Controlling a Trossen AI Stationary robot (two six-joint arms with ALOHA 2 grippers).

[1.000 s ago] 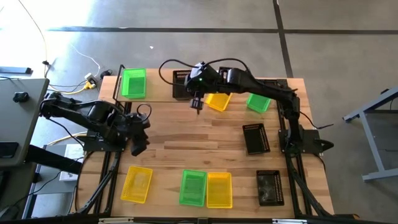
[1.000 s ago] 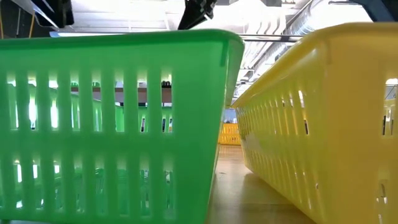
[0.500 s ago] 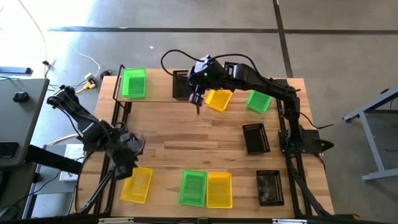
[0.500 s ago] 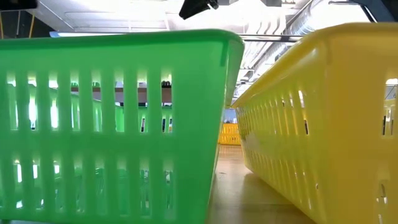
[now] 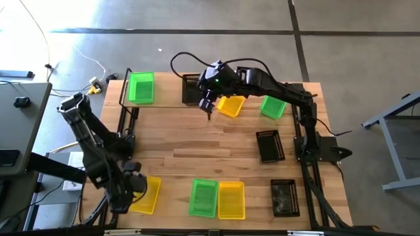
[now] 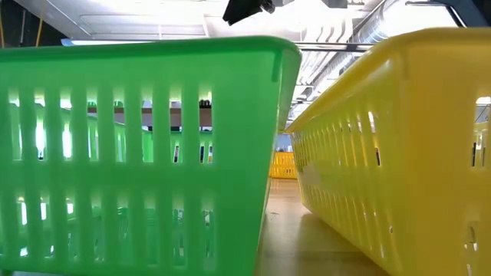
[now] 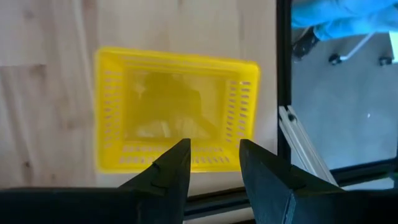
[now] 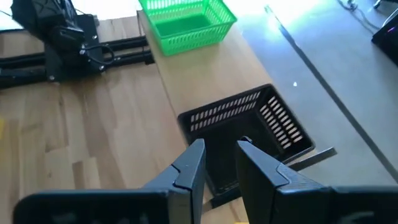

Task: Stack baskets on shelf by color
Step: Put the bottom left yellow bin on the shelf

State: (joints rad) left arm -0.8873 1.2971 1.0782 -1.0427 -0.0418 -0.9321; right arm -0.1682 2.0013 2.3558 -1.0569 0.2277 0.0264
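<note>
**Sorting barely begun: baskets mostly still loose on the tabletop**

High view: one green basket [image 5: 140,88] is seen at the left end of the shelf [image 5: 164,92], a black basket [image 5: 191,88] beside it, and a yellow basket [image 5: 230,105] lying askew at the shelf's front edge. A second green basket [image 5: 272,107] lies tilted further right. Two black baskets [image 5: 270,145] remain on the tabletop [image 5: 197,147], and near the front edge a yellow basket [image 5: 145,194], a green one [image 5: 204,197] and another yellow [image 5: 231,200] are left unsorted. No stack of one colour can be made out, so most of the task is judged outstanding.

Low view: the front green and yellow baskets, side by side, are shown, with others visible behind them. No writing is legible.

Left wrist view: the left hand [image 7: 214,165] is held above the front yellow basket, fingers apart and empty.

Right wrist view: the right hand [image 8: 219,163] is poised over the black basket, fingers slightly parted, nothing gripped. No labels can be read.
</note>
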